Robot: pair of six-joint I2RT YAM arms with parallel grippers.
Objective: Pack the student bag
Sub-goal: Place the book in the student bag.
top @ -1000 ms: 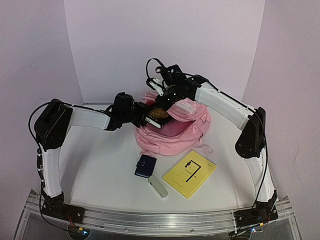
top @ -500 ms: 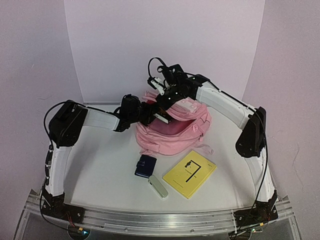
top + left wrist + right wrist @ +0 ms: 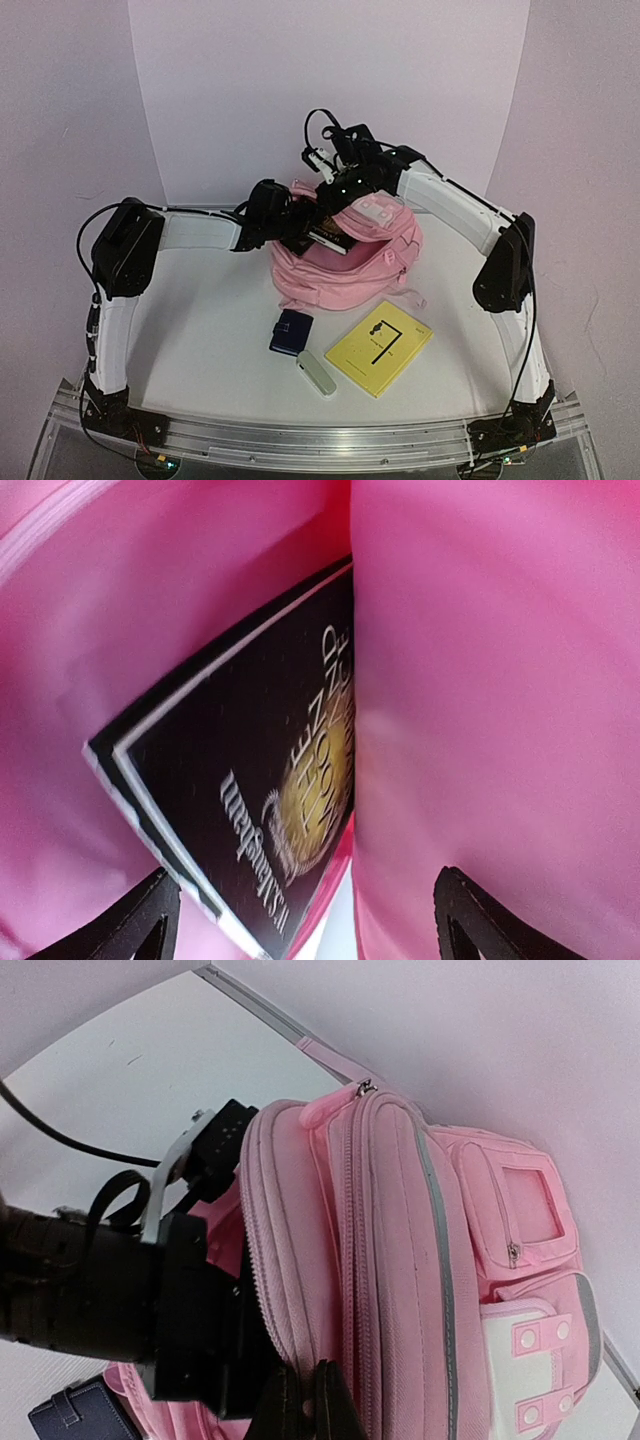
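The student bag [image 3: 345, 268], a soft pink backpack, lies at the table's middle with its main pocket gaping. My right gripper [image 3: 310, 1405] is shut on the pocket's zip edge and holds the flap up [image 3: 341, 192]. My left gripper [image 3: 300, 222] reaches into the mouth from the left. In the left wrist view its fingertips [image 3: 148, 920] stand wide apart, and the gripper [image 3: 310, 930] is open with nothing pinched. A black book with gold lettering [image 3: 260, 780] lies tilted inside against the pink lining, and shows in the mouth [image 3: 327, 236].
In front of the bag lie a dark blue wallet [image 3: 291, 331], a pale oblong case [image 3: 316, 373] and a yellow booklet [image 3: 379, 346]. The wallet's corner [image 3: 80, 1415] shows below the left arm's black wrist [image 3: 150, 1290]. White walls close the back.
The left gripper pushed the black book deeper into the bag's mouth, and its fingers now stand wide apart, off the book. The right gripper kept hold of the flap, lifting it slightly.
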